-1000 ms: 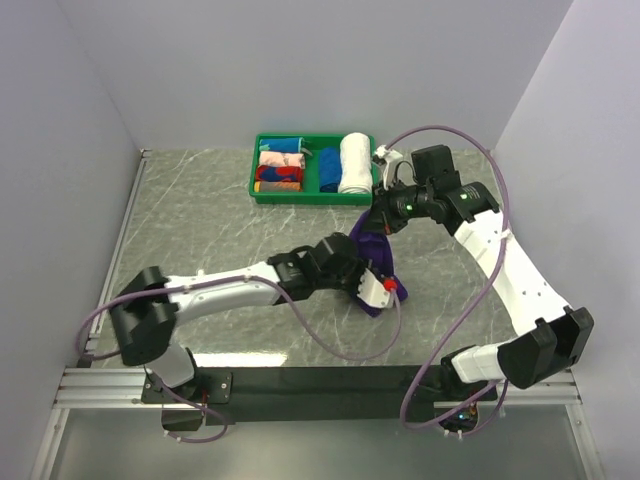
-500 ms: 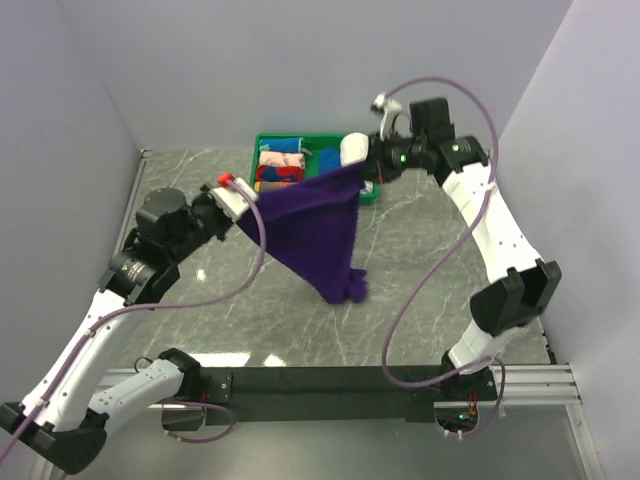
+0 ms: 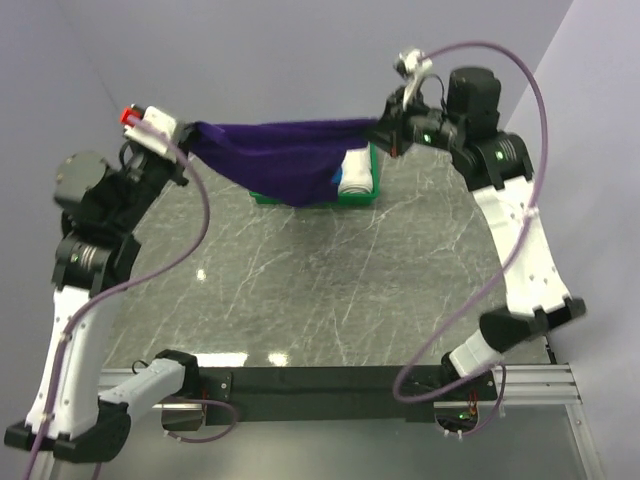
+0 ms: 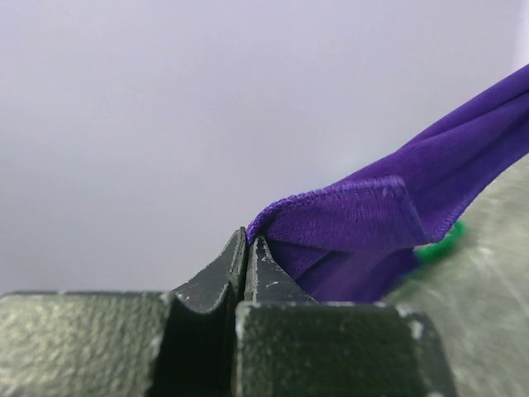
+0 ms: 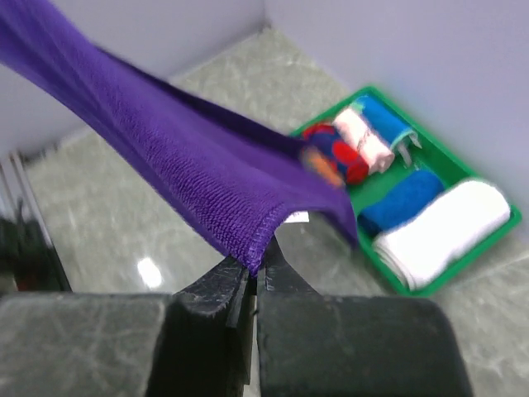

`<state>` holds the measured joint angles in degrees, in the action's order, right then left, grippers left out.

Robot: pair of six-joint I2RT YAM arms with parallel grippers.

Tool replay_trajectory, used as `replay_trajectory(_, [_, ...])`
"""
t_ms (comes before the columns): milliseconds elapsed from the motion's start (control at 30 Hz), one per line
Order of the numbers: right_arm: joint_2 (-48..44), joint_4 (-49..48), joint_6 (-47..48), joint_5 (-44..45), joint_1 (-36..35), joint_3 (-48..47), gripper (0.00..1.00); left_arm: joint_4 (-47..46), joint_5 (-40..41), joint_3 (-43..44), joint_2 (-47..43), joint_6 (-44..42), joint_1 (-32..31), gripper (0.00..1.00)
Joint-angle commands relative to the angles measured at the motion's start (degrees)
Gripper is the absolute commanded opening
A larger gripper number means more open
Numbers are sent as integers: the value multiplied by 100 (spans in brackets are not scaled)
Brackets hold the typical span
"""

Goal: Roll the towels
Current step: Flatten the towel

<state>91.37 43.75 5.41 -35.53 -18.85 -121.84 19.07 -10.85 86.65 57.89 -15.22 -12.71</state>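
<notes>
Purple towel (image 3: 285, 160) in air, strung between both arms above far end of table (image 3: 330, 270), middle sagging in front of green tray (image 3: 262, 197). Left gripper (image 4: 246, 241) pinched tight on one hemmed corner, right gripper (image 5: 256, 263) likewise on other end of same edge. I judge cloth light, soft, limp (drapes at once, no stiffness). Corners look like best hold; hem gives bite. Near half of table offers room to lay flat. I'd mind tray rim, side walls.
</notes>
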Motion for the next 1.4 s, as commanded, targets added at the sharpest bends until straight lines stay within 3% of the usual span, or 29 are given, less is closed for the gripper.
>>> replay_trajectory(0, [-637, 386, 949, 379, -4, 1096, 0, 508, -916, -137, -383, 55, 102, 0])
replay_trajectory(100, [-805, 1150, 1733, 713, 135, 1688, 0, 1413, -2118, -682, -533, -253, -20, 1])
replay_trajectory(167, [-919, 1399, 2191, 696, 398, 2321, 0, 1826, -2377, -1000, -516, -358, -327, 1])
replay_trajectory(300, [-1034, 2153, 3243, 739, 1373, 3260, 0, 1838, -2341, -1929, -217, -403, -2431, 1])
replay_trajectory(367, [-1113, 2287, 3588, 994, 1533, 3631, 0, 1505, -2596, -2221, 115, -115, -2796, 3])
replay_trajectory(433, [-1174, 2384, 4116, 1440, 1673, 4210, 0, 1196, -3008, -2302, 423, -34, -2965, 10])
replay_trajectory(500, [-1236, 1990, 4310, 1819, 1735, 4850, 0, 847, -3063, -2075, 828, 115, -3255, 37])
replay_trajectory(567, [-1262, 1456, 4389, 2216, 1771, 5204, 0, 643, -3002, -1899, 1074, 317, -3264, 52])
replay_trajectory(633, [-1114, 1120, 4285, 2540, 1745, 5504, 0, 572, -2555, -1652, 1294, 319, -3142, 54])
replay_trajectory(733, [-545, 706, 3977, 2822, 1736, 5365, 0, 764, -2834, -1537, 1767, 292, -2142, 47])
replay_trajectory(767, [-385, 679, 3907, 2945, 1753, 5268, 0, 843, -2722, -1555, 1918, 205, -1600, 41])
replay_trajectory(833, [-43, 565, 3766, 3078, 1753, 5039, 0, 993, -2327, -1677, 2208, -189, -1209, 35])
replay_trajectory(867, [46, 426, 3705, 3226, 1745, 4986, 0, 1115, -1933, -1843, 2514, -783, -973, 32])
replay_trajectory(967, [468, 397, 3599, 3394, 1736, 4679, 0, 1362, -1351, -2134, 3147, -1884, -656, 22])
replay_trajectory(1033, [802, 485, 3494, 3386, 1727, 4354, 0, 1371, -1139, -2214, 3482, -2150, -418, 20])
replay_trajectory(1367, [1874, 424, 3142, 3667, 1314, 3379, 4, 1090, -357, -3075, 3923, -2617, -320, 13])
